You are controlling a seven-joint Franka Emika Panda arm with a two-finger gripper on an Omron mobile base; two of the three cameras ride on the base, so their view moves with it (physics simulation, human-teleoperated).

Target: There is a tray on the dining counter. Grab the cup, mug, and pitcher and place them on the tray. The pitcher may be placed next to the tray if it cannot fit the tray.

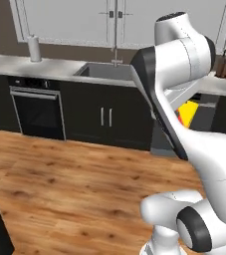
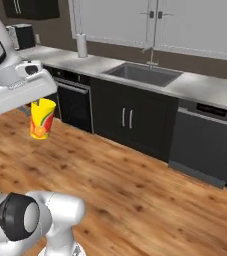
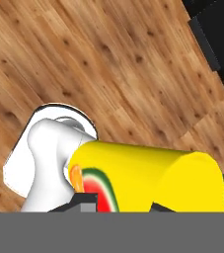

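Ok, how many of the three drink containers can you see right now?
1. Only the cup, yellow with a red design, is visible, held in the gripper above the wooden floor. The mug and pitcher may be elsewhere, outside these views.

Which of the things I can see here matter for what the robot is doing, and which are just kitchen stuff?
Part of the job:
- yellow cup, carried in the air over the wooden floor
- gripper, shut on that cup

Just kitchen surroundings:
- sink with its faucet
- oven
- paper towel roll
- dishwasher
- white-framed window
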